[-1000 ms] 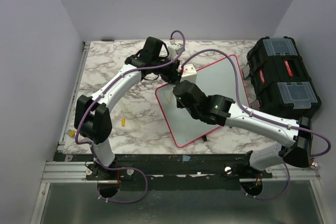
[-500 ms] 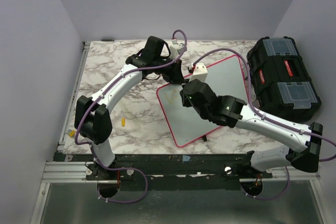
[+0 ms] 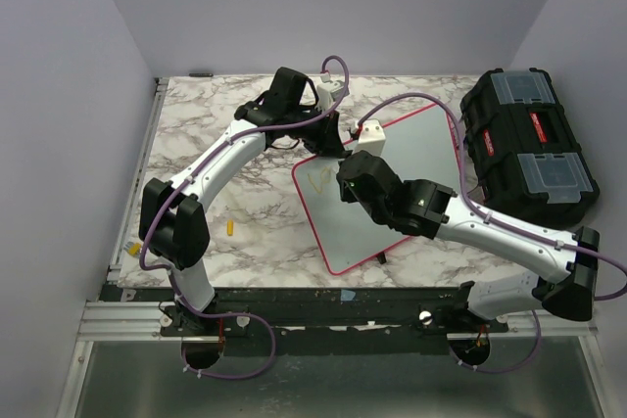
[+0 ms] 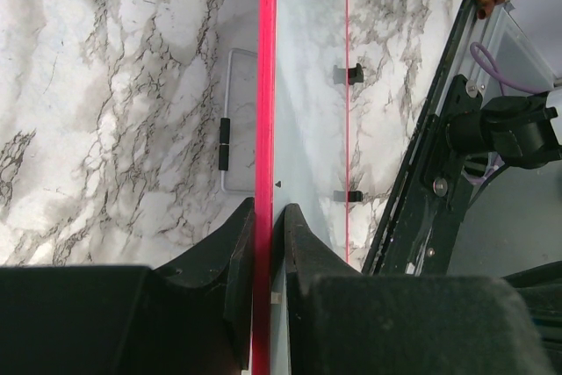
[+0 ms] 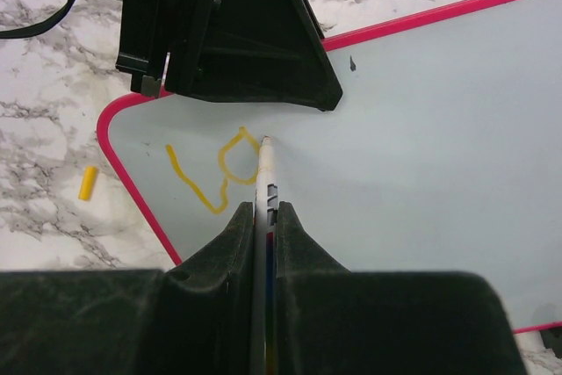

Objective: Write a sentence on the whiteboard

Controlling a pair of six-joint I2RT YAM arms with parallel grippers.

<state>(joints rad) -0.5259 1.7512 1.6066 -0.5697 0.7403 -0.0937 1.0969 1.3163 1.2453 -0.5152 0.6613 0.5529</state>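
Right wrist: right end effector (image 5: 263, 213) clamped on marker (image 5: 264, 169), tip touching whiteboard (image 5: 421, 129) at yellow sentence (image 5: 209, 192) strokes. Pink rim pinched by left end effector (image 4: 263, 219).

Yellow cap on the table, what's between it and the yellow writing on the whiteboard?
In the right wrist view, only a bare strip of marble table and the whiteboard's pink rim lie between the yellow cap and the writing.

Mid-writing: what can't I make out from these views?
- Right wrist view: the right pincer covers most of the marker; the whiteboard runs off frame.
- Top view: right arm hides the marker tip; the sentence is too small to read.
- Left wrist view: whiteboard nearly edge-on; writing unseen.
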